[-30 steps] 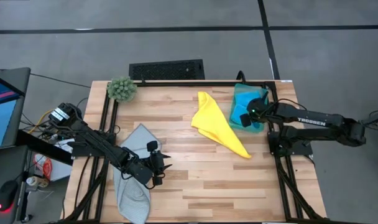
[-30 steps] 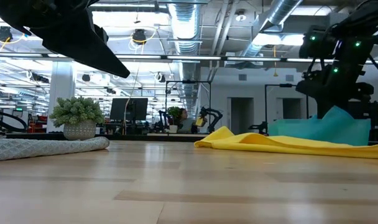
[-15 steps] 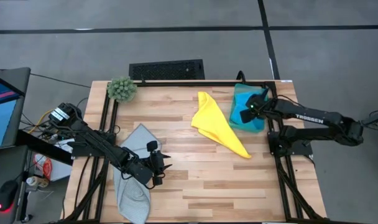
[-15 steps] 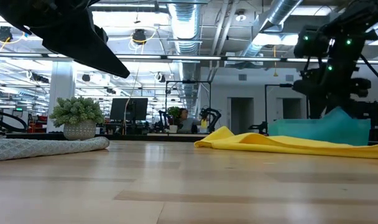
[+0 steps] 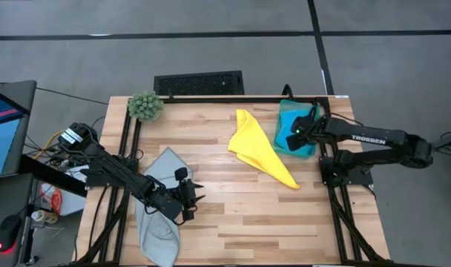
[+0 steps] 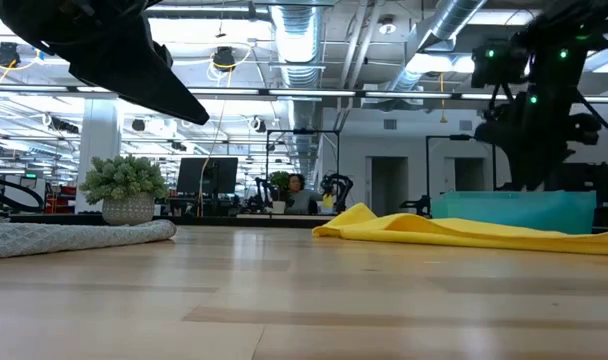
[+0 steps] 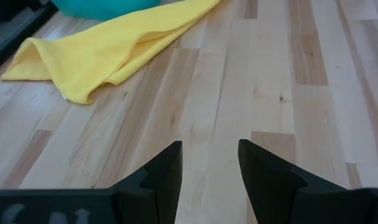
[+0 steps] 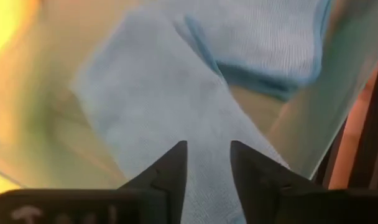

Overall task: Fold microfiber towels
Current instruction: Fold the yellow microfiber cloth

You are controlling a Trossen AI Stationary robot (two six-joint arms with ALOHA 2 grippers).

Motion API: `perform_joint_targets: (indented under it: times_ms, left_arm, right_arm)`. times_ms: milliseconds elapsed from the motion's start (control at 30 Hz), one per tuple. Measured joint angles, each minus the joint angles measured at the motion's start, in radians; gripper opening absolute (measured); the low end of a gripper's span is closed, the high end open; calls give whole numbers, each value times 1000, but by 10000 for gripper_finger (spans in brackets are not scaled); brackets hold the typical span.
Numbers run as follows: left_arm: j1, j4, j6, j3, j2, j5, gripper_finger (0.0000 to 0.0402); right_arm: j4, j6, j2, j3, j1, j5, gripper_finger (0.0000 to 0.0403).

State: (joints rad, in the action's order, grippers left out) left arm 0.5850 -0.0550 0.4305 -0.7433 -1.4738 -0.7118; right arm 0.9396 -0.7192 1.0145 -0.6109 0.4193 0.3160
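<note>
Two blue towels lie beneath the empty, parted right hand; yellow towel lies crumpled on the desk. Left hand parted, empty.

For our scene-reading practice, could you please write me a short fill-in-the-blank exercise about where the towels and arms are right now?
1. The yellow towel lies crumpled between the grey towel and the ____ towel.
2. The right pincer hangs over the ____ towel.
3. The left pincer holds ____.
4. The plant stands at a table ____.

Missing words: teal; teal; nothing; corner
</note>
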Motion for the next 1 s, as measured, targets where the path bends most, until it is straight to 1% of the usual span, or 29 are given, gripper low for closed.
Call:
perform_joint_targets:
  times_ms: [167, 300, 400, 500, 633, 700, 800, 900, 1000]
  left_arm:
    - [0, 3, 17, 0, 0, -9, 151]
    - [0, 3, 22, 0, 0, -8, 151]
    - [-12, 14, -17, 0, 0, -8, 151]
    - [-47, 80, -84, 0, 0, 10, 151]
    - [-136, 176, -221, 0, 0, 117, 151]
    - [-203, 213, -301, 0, 0, 167, 151]
    - [-327, 221, -403, 0, -1, 225, 151]
    - [-459, 246, -498, 0, -1, 346, 151]
    - [-580, 266, -558, 0, -1, 477, 151]
  right_arm:
    - [-14, -23, 106, 37, -1, -6, 115]
    - [-42, 5, 177, 34, -6, -18, 108]
    - [-41, 13, 176, -12, -35, 0, 108]
    - [-26, 16, 127, -69, -78, 28, 107]
    - [-31, 15, 29, -131, -163, 26, 107]
    - [-57, -5, -18, -134, -237, 21, 107]
    - [-66, -50, -62, -134, -371, 14, 107]
    - [-66, -126, -80, -133, -512, 27, 107]
    - [-77, -218, -77, -133, -643, 47, 107]
